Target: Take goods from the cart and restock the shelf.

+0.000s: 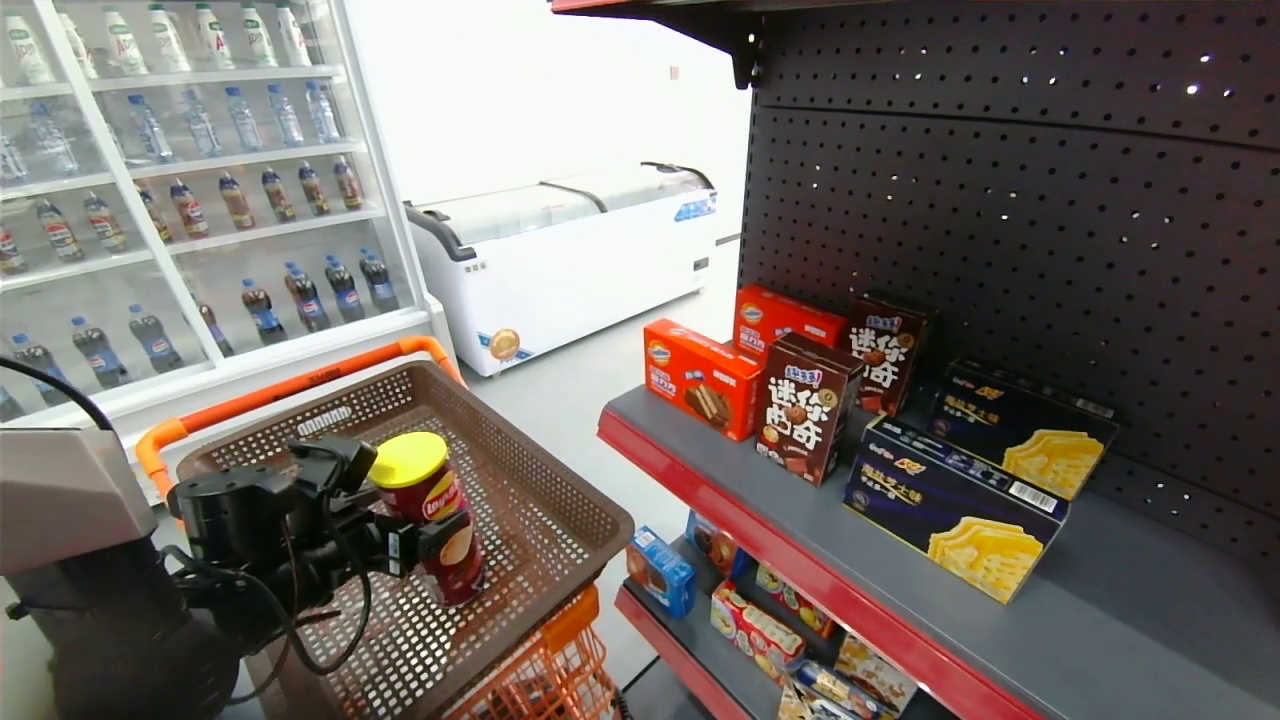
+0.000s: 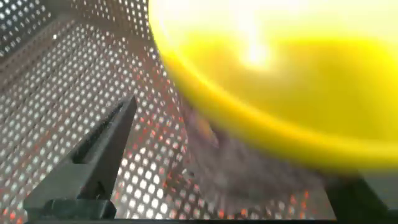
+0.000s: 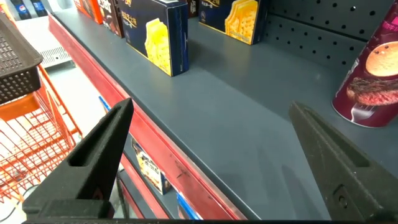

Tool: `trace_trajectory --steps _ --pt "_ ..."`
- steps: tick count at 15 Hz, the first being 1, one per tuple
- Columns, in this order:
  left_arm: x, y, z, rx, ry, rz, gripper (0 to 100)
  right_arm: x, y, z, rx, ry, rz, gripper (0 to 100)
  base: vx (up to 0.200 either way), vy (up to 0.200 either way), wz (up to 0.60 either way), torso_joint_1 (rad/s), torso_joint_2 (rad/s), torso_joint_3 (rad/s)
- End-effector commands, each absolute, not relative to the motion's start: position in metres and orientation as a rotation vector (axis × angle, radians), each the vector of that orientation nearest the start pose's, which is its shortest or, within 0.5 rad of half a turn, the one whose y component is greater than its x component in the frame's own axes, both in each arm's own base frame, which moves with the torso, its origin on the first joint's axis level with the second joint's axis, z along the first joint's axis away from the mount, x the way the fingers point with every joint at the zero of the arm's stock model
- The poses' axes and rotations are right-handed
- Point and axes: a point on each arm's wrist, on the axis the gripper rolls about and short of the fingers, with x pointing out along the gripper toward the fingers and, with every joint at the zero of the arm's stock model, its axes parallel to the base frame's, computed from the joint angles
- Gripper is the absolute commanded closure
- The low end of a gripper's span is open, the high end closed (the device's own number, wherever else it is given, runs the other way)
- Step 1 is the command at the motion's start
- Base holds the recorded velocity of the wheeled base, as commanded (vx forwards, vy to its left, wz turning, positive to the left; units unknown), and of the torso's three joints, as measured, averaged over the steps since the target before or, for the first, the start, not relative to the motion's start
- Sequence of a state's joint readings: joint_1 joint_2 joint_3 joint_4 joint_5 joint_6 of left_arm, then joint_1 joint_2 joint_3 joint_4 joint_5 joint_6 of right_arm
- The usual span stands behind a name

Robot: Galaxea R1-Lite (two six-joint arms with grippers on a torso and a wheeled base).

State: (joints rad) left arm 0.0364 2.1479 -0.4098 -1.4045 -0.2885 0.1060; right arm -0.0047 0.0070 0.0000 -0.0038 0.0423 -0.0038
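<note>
A: State of the left tool (image 1: 428,522)?

B: Open around the chips can (image 1: 442,545). One dark finger (image 2: 99,155) on each side of the red body, just under the yellow lid (image 1: 408,458).

A: Whereabouts of the can?

B: Upright inside the brown perforated basket (image 1: 565,485), on top of the orange cart (image 1: 300,382), to the left of the shelf (image 1: 1140,620). Resting on the basket floor.

A: And the right tool (image 3: 211,112)?

B: Spread wide, gripping nothing. Hanging above the grey shelf board, close to its red front edge.

A: Goods on that board?

B: A second red can (image 3: 372,74), standing upright near the black pegboard (image 1: 1000,200), off to one side of the open tool and apart from it. Farther along, navy boxes (image 1: 950,505) printed with yellow crackers, standing upright, one behind the other. Next, brown boxes (image 1: 808,408), standing upright. At the far end, orange-red boxes (image 1: 700,378), just beside the brown ones.

A: Below?

B: Small snack packets (image 1: 662,572) on the lower shelf, partly hidden under the upper board.

A: Beyond the cart?

B: A glass-door cooler (image 1: 200,200) lined with bottles, plus a white chest freezer (image 1: 570,260) beside it.
</note>
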Motion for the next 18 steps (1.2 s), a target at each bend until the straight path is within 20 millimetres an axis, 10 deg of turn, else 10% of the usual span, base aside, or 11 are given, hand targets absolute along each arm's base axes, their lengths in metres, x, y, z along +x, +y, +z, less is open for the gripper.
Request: trace_trajectory --steps 1,4,5,8,18 --pt "0.320 0.000 0.028 0.056 0.299 -0.282 0 -0.022 0.001 0.076 -0.005 0.003 0.038 0 0.000 0.000 0.00 0.000 0.00 0.000" --pt "0.334 -0.008 0.024 0.052 0.280 -0.308 0 -0.022 0.001 0.076 -0.005 0.003 0.038 0 0.000 0.000 0.00 0.000 0.00 0.000" --pt "0.336 -0.009 0.024 0.052 0.277 -0.310 100 -0.022 0.001 0.076 -0.005 0.003 0.038 0 0.000 0.000 0.00 0.000 0.00 0.000" --pt "0.332 -0.011 0.029 0.063 0.280 -0.301 100 -0.022 0.001 0.076 -0.005 0.003 0.038 0 0.000 0.000 0.00 0.000 0.00 0.000" --pt "0.226 -0.010 0.179 0.077 0.073 -0.227 100 -0.022 0.001 0.076 -0.005 0.003 0.038 0 0.000 0.000 0.00 0.000 0.00 0.000"
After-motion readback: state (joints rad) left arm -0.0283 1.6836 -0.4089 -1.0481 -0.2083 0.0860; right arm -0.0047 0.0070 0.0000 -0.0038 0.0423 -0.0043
